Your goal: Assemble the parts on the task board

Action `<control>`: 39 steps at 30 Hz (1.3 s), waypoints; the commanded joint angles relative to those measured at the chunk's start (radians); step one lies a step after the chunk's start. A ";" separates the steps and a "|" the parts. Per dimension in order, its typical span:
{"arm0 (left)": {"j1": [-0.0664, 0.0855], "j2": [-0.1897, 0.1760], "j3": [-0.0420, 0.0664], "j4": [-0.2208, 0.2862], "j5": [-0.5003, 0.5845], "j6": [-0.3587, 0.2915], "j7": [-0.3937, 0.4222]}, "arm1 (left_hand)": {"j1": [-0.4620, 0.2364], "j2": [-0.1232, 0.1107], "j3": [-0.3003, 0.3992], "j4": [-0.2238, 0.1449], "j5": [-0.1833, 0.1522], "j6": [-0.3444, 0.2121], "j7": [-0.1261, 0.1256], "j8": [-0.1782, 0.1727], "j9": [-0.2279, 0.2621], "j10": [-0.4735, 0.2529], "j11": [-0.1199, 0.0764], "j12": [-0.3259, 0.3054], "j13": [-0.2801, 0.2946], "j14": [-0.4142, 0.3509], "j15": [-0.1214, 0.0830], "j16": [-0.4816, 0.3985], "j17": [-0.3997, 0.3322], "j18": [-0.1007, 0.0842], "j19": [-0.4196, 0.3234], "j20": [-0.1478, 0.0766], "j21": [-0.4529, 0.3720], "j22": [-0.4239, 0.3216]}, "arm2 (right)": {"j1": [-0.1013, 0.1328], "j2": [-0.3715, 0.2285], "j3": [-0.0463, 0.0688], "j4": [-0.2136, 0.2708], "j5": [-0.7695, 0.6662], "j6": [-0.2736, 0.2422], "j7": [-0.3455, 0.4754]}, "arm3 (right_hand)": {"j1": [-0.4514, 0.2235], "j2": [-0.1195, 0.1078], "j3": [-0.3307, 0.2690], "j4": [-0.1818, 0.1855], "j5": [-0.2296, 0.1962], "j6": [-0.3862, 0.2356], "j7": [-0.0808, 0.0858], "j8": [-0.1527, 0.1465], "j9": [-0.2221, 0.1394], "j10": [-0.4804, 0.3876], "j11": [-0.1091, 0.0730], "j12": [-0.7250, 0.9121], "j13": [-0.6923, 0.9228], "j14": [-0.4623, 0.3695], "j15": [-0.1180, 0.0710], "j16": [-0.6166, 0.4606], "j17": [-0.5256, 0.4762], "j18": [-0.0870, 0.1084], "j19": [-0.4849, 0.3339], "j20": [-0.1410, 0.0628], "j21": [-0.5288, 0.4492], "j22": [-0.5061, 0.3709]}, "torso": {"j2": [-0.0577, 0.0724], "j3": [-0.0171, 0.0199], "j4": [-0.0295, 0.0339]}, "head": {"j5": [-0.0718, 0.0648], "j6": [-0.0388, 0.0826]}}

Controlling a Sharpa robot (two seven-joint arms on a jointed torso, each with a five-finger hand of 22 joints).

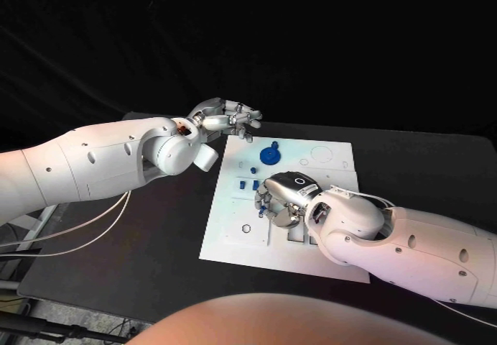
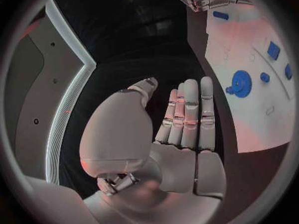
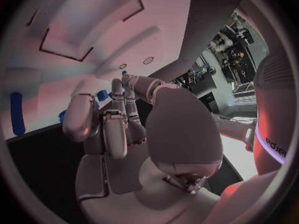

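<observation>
The white task board [image 1: 233, 230] lies in the middle of the black table. A blue gear [image 1: 269, 154] sits on its far half, with three small blue parts [image 1: 248, 185] nearer. My right hand [image 1: 285, 195] is over the board's middle, its fingers curled around a small blue part [image 3: 102, 94] well above the board's surface. A long blue part [image 3: 17, 113] lies off to one side of it. My left hand [image 1: 226, 118] hovers past the board's far left corner with straight fingers [image 2: 190, 114] and nothing in it. The gear [image 2: 239, 80] and several blue parts [image 2: 273, 50] lie beside that hand.
The board has round holes [image 1: 246, 228] and shallow rectangular recesses [image 3: 93, 15]. Black table [image 1: 135, 251] surrounds it, with thin white cables [image 1: 93, 230] hanging from the left arm at the table's left edge.
</observation>
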 commanded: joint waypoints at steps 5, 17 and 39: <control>0.001 0.002 0.001 0.002 0.005 0.020 -0.001 | -0.010 0.003 -0.004 0.001 0.000 -0.007 -0.002 -0.006 0.001 -0.002 0.004 -0.005 0.002 -0.003 0.004 0.005 0.002 0.010 0.003 0.004 -0.004 -0.002 | -0.003 0.003 -0.001 -0.007 -0.020 0.025 -0.007 | -0.002 0.010 0.004 -0.001 0.004 0.002 0.002 0.003 0.002 0.036 -0.032 0.001 0.003 0.060 -0.005 0.001 0.061 -0.014 -0.005 -0.004 -0.007 0.067 | 0.000 -0.0003 -0.0011 | 0.005 0.000; 0.001 0.002 0.001 0.003 0.000 0.027 -0.006 | -0.008 0.005 -0.005 0.001 0.003 -0.008 -0.002 -0.007 0.001 -0.003 0.004 -0.006 0.002 -0.003 0.004 0.006 0.002 0.010 0.003 0.004 -0.004 -0.002 | -0.007 0.002 -0.002 -0.009 -0.014 0.036 -0.002 | -0.002 0.010 0.004 -0.001 0.004 0.002 0.002 0.003 0.002 0.036 -0.032 0.001 0.003 0.060 -0.005 0.001 0.061 -0.014 -0.005 -0.004 -0.007 0.067 | -0.001 0.0003 -0.0011 | 0.009 0.000; 0.001 0.003 0.001 0.003 -0.003 0.041 -0.019 | -0.007 0.006 -0.008 0.003 0.005 -0.009 -0.001 -0.007 0.002 -0.006 0.005 -0.008 0.002 -0.003 0.004 0.006 0.002 0.010 0.003 0.004 -0.005 -0.003 | -0.013 0.018 -0.005 -0.018 -0.014 0.048 -0.006 | -0.004 0.010 0.004 -0.004 0.005 0.002 0.002 0.002 0.004 0.036 -0.031 -0.001 0.004 0.060 -0.005 0.000 0.061 -0.013 -0.006 -0.004 -0.010 0.066 | 0.000 -0.0001 -0.0007 | 0.011 0.000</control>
